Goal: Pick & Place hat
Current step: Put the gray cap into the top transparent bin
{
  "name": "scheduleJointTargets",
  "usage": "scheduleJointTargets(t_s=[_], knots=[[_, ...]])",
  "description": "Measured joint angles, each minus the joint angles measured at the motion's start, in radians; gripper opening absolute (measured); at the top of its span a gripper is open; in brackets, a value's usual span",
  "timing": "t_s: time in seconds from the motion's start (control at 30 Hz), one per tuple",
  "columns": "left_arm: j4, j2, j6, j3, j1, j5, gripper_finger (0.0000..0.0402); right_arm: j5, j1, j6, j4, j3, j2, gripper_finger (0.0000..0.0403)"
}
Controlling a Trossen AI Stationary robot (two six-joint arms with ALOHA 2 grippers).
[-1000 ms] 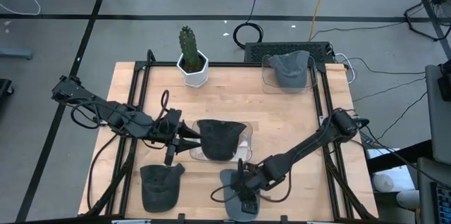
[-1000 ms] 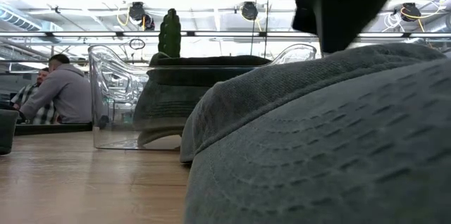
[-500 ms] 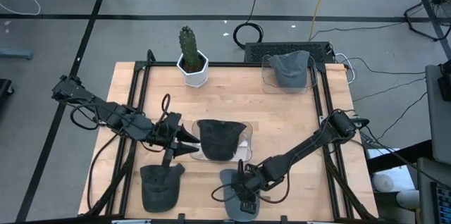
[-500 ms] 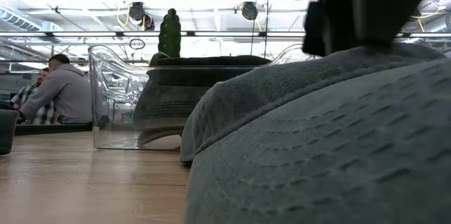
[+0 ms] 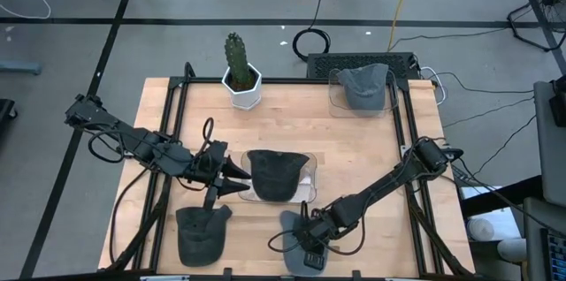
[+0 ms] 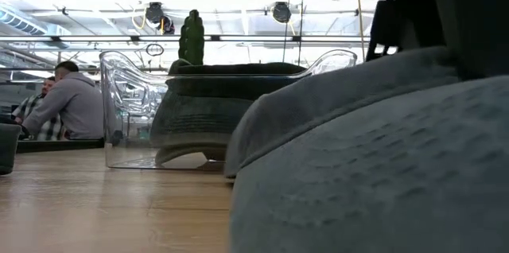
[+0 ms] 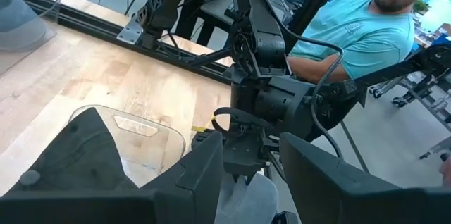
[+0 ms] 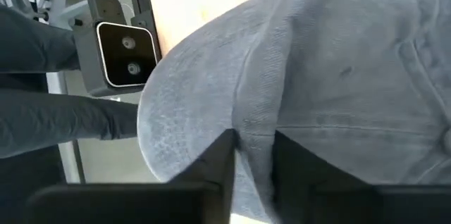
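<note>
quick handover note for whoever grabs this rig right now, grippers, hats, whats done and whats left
Right gripper: down at the near table edge, fingers pinching a fold of the grey hat there; the hat is still on the table.
Left gripper: open, holding nothing, beside the clear stand in the table's middle.
Hats: a dark hat already sits on the middle stand; another grey hat sits on the far stand; a dark hat lies loose at the near left. Potted cactus at the far edge.
Left: lift and place the gripped hat; the near-left hat looks untouched.
</note>
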Motion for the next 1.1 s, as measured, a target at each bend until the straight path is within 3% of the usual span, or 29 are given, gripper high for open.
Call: scheduleJointTargets(t_s=[0.13, 0.33, 0.67, 0.77, 0.97, 1.1], knots=[[-0.002, 0.000, 0.000, 0.000, 0.000, 0.000, 0.0152, -0.062, 0.006, 0.035, -0.002, 0.000, -0.005, 0.0011], [-0.017, 0.000, 0.000, 0.000, 0.000, 0.000, 0.0152, -0.072, 0.061, 0.068, -0.072, -0.002, -0.038, 0.0005], [-0.016, 0.000, 0.035, 0.000, 0.000, 0.001, 0.0152, -0.070, 0.182, 0.138, -0.431, -0.002, -0.194, 0.0002], [-0.015, 0.000, 0.055, 0.000, 0.000, -0.001, 0.0152, -0.001, 0.209, 0.190, -0.584, -0.002, -0.259, 0.0001], [-0.006, 0.000, 0.064, 0.000, 0.021, -0.016, 0.0152, 0.297, 0.211, 0.265, -0.900, -0.002, -0.418, 0.0001], [0.041, 0.000, 0.079, 0.000, 0.043, -0.019, 0.0152, 0.435, 0.142, 0.193, -1.072, -0.002, -0.493, 0.0001]])
